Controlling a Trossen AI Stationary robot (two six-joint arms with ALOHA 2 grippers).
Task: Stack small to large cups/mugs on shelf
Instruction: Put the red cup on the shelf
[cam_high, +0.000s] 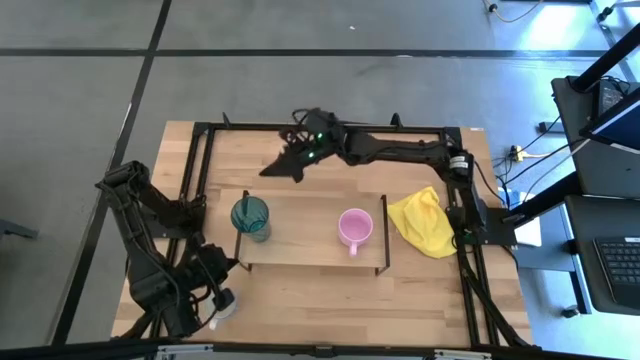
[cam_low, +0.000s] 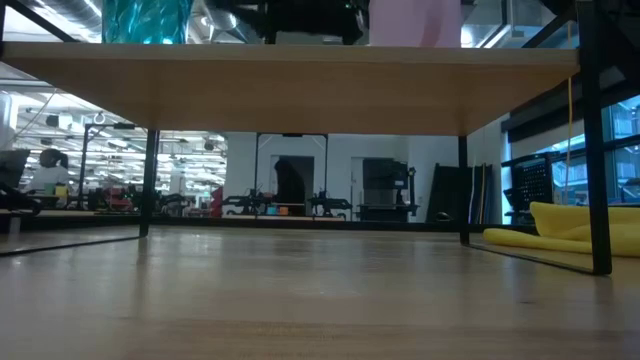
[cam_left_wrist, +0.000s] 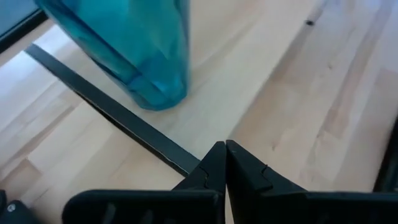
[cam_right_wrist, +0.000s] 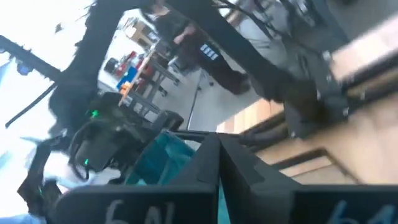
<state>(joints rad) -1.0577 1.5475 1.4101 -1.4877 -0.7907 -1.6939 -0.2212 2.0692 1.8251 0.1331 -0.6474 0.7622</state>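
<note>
Two vessels stand on the shelf (cam_high: 300, 250), the low light-wood board on thin black legs in the middle of the tabletop (cam_high: 330, 300). The teal tumbler (cam_high: 250, 217) is upright near the shelf's left end, just inside its edge. The pink mug (cam_high: 354, 227) is upright toward the right end, well apart from the tumbler, with its handle turned toward the shelf's front edge. In the low view the shelf's underside spans the picture, with the tumbler's base (cam_low: 146, 20) and the pink mug's base (cam_low: 415, 22) showing above it.

The left end effector (cam_left_wrist: 225, 163) is clenched, its two dark fingertips pressed together and grasping nothing. It sits off the shelf's left front corner, near the tumbler (cam_left_wrist: 134, 53) but not touching it, above the black bar at the shelf's edge. In the high view something white lies on the tabletop beside this arm, too hidden to identify.

The right end effector (cam_high: 283, 163) reaches over the tabletop behind the shelf, beyond the tumbler. Its fingers (cam_right_wrist: 233, 163) look drawn together with nothing between them, and the teal tumbler (cam_right_wrist: 165, 158) shows past them.

A yellow cloth (cam_high: 424, 222) lies crumpled on the tabletop just right of the shelf.
</note>
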